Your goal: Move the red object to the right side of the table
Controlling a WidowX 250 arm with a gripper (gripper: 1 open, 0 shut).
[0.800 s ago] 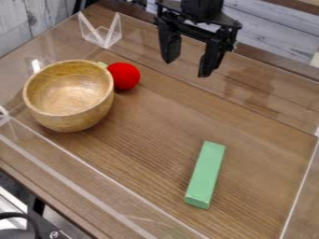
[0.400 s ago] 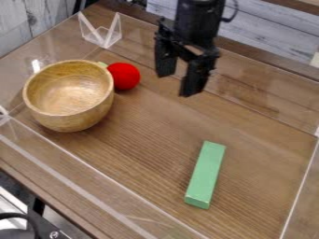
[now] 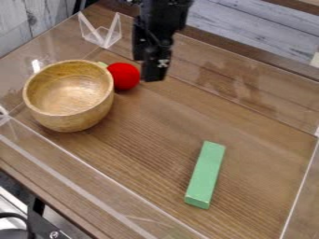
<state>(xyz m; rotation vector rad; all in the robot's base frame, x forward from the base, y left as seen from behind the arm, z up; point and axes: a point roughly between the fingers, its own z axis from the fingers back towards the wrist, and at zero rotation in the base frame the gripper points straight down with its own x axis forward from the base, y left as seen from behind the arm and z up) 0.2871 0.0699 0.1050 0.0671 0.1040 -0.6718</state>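
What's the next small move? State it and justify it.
Probably shift the open gripper a little further toward the red object and lower it around the ball. The gripper sits just beside it, holding nothing, and the ball rests against the wooden bowl.

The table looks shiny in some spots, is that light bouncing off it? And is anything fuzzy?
In the camera view, yes: pale glare spots the table at upper left and the clear acrylic walls catch light. The gripper looks slightly blurred; the red ball, wooden bowl and green block are sharp, with soft shadows.
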